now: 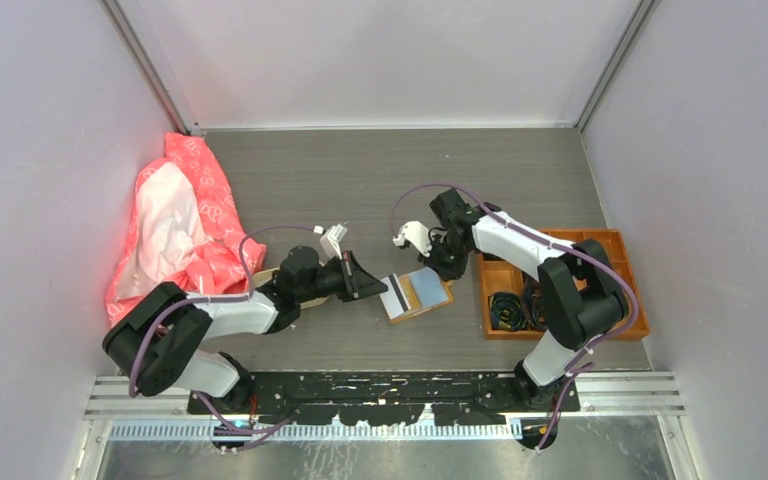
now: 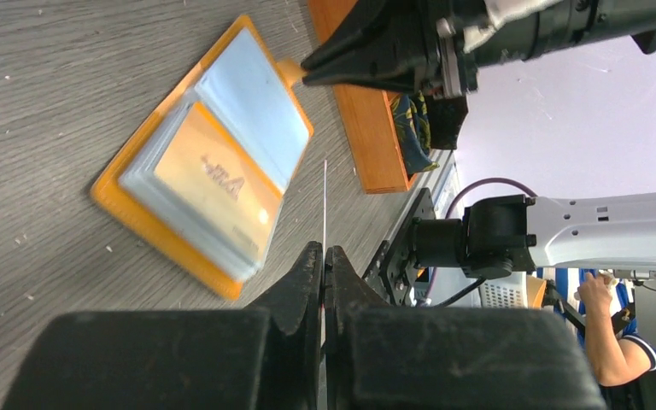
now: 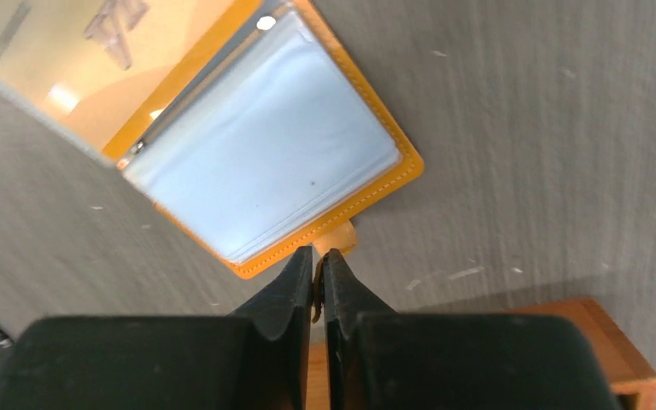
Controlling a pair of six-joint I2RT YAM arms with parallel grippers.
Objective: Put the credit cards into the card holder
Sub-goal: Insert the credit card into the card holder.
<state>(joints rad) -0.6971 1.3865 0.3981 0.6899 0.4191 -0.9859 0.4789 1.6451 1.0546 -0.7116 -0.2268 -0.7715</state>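
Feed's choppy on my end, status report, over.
Left gripper shut on credit card, held flat beside card holder. Right gripper shut on its snap tab. Holder lies open. Nothing in the way.

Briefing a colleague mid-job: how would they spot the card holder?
On the grey table, look just left of the orange compartmented box. The card holder lies open and flat there: a thin mustard-orange wallet with clear pockets and a snap tab, not a deep tray of coils.
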